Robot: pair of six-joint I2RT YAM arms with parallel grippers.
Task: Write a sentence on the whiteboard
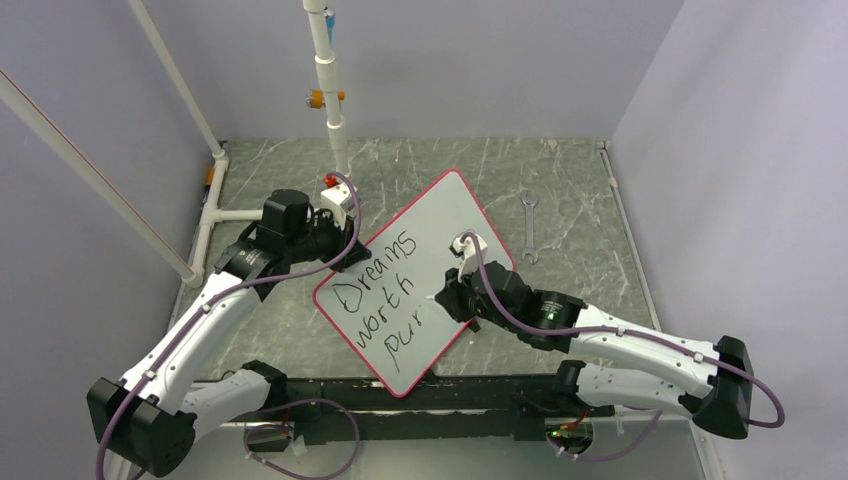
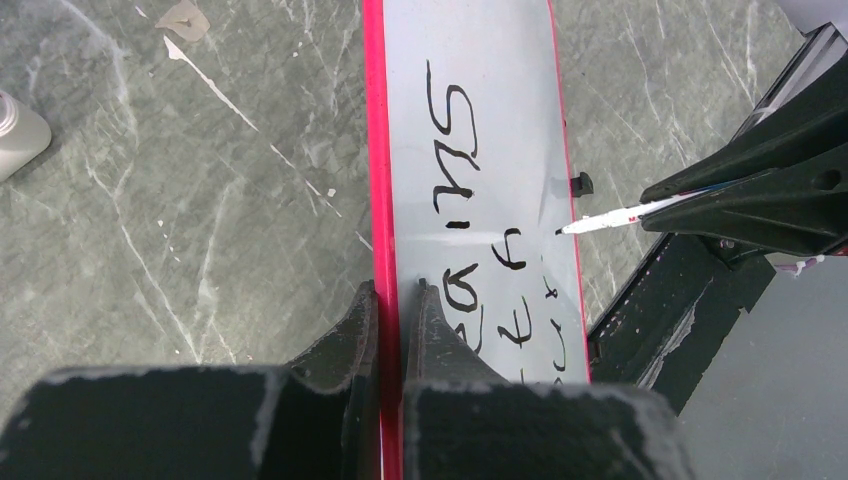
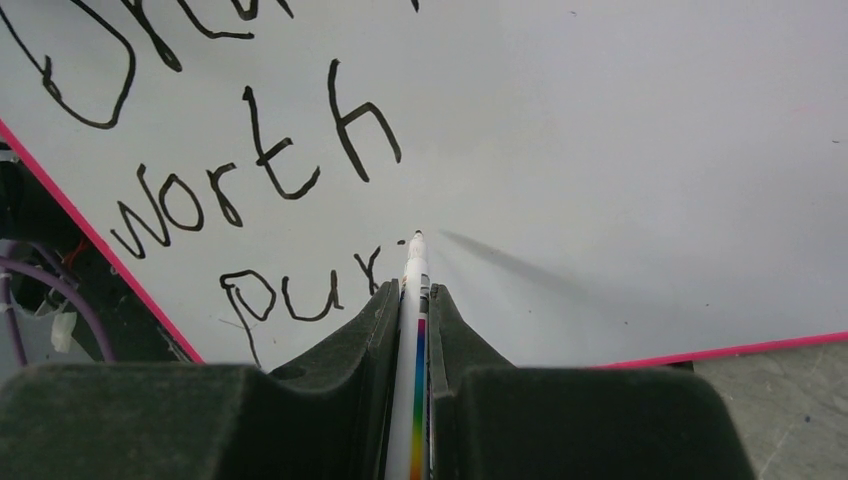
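Continuing the sentence (image 1: 385, 300) past "pur", right gripper (image 3: 412, 290) pinching the marker (image 3: 413, 260) should press lightly; left gripper (image 2: 398, 295), clamped on the whiteboard (image 2: 480, 60) rim, steadies.

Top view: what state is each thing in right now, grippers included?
whiteboard, skewed, partly written.
sentence, unfinished: "Dreams worth pur".
pen, uncapped, tip at the whiteboard.
left gripper, shut on the whiteboard's rim.
right gripper, shut on the pen.
wrench, lying flat, untouched.
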